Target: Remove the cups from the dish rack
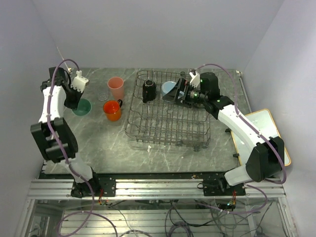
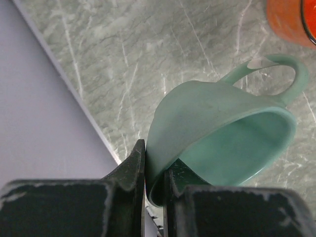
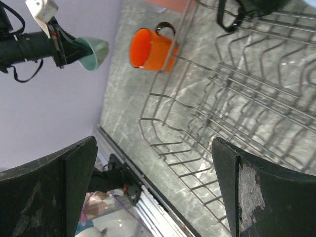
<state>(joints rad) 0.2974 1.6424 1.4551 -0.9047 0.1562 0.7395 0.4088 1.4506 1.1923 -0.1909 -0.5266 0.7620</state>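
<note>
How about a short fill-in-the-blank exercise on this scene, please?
1. The left gripper holds the mint-green cup by its ____.
2. The right gripper has its jaws ____.
3. The dish rack holds a light-blue mug and a ____ mug.
4. Next to the pink tumbler stands an ____ mug.
Missing words: rim; open; black; orange.
</note>
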